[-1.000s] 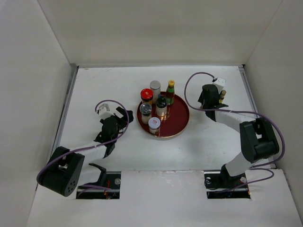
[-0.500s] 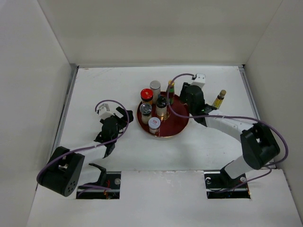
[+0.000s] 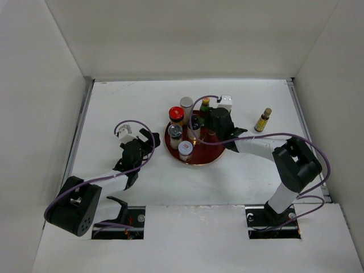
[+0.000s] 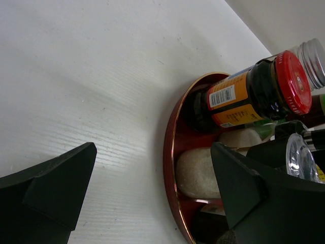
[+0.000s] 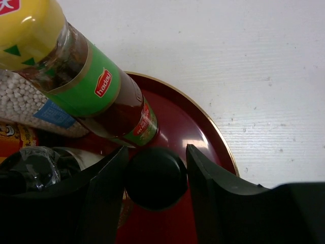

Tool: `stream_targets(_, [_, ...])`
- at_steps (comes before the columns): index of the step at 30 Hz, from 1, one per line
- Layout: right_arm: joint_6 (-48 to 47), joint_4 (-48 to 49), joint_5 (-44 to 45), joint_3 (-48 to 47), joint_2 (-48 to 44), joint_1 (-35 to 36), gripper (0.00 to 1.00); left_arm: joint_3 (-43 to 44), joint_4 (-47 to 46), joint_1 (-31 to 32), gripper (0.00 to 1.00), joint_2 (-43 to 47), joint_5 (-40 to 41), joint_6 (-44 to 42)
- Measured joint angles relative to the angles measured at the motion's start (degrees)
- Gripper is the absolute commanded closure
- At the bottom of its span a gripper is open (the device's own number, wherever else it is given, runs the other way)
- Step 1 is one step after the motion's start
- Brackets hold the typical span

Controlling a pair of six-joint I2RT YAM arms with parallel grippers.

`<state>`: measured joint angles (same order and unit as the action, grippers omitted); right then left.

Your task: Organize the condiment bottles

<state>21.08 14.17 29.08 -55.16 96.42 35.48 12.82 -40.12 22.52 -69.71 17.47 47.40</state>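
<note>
Item: black-cap bottle [image 5: 155, 178], near centre of tray [image 3: 209, 154]. On same tray: yellow-cap bottle [image 5: 76, 71] at 1 o'clock; red-cap jar [image 4: 254, 94] at 11; clear-top shaker [image 3: 175, 132] at 9; white-cap jar [image 3: 185, 149] at 7. silver-cap bottle [image 3: 186, 104] at 12, base hidden. small amber bottle [image 3: 262, 120] upright on desk [image 3: 114, 102], 3 o'clock of tray, well apart. right gripper [image 5: 156, 152]: fingers close either side of black cap; clamped or not, cannot tell. left gripper [image 4: 153, 147]: spread wide, holding nothing, 9 o'clock of tray.

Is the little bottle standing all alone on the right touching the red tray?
Apart. The top view shows the little bottle standing by itself on the white table, with a clear strip of bare table between it and the red tray.
</note>
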Motion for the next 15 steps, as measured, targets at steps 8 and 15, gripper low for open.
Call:
stream_targets(8, [0.59,-0.04,-0.04,0.66,-0.59,0.02,0.19,0.0,0.0,0.0,0.01,-0.02,-0.11,0.0])
stream_targets(15, [0.07,-1.51,1.01,3.89,-11.91,-0.87,0.09,0.0,-0.02,0.0,0.01,-0.02,-0.15,0.02])
